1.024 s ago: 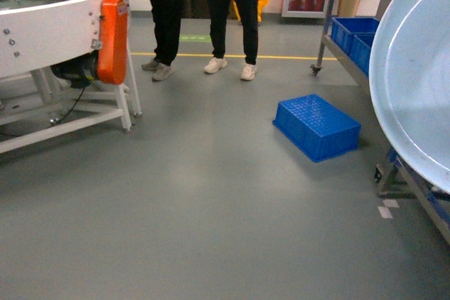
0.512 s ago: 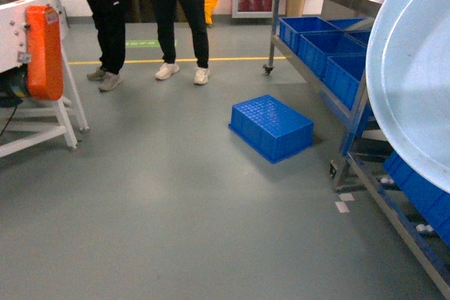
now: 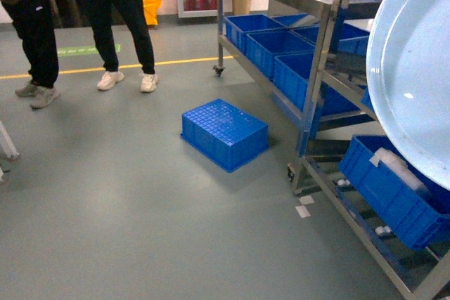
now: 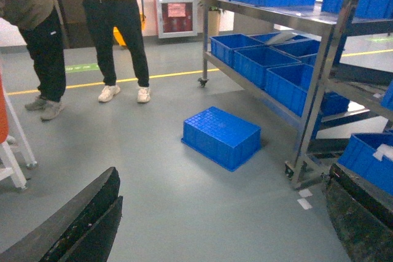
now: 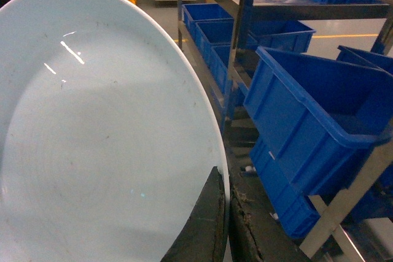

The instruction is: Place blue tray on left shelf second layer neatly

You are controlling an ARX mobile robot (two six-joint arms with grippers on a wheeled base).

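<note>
The tray (image 5: 98,139) is gripped at its rim by the right gripper (image 5: 226,225), whose two dark fingers (image 5: 206,228) are pinched together on the edge, one on each face. In the right wrist view the pale glossy dish fills the left of the picture, tilted up on edge. In the head view the same tray (image 3: 415,75) is seen at the far right, held upright and covering part of the shelf (image 3: 316,68) behind it.

The left gripper (image 4: 209,225) is seen spread wide apart, with nothing between its fingers (image 4: 80,225); one dark finger lies at the lower left of its wrist view and the other at the lower right.

Just beyond, a steel shelf on castors is seen on the right, with blue crates (image 3: 394,187) set on its lower layers and more crates on the layers above. Small white scraps (image 3: 304,210) lie on the grey floor (image 3: 126,230) beside the shelf's foot.

Farther out, an upturned crate (image 3: 225,133) rests alone on the floor, apart from the shelf. Behind it a yellow line (image 3: 84,69) is painted across the floor, and two people (image 3: 112,12) in dark trousers are standing at the line.
</note>
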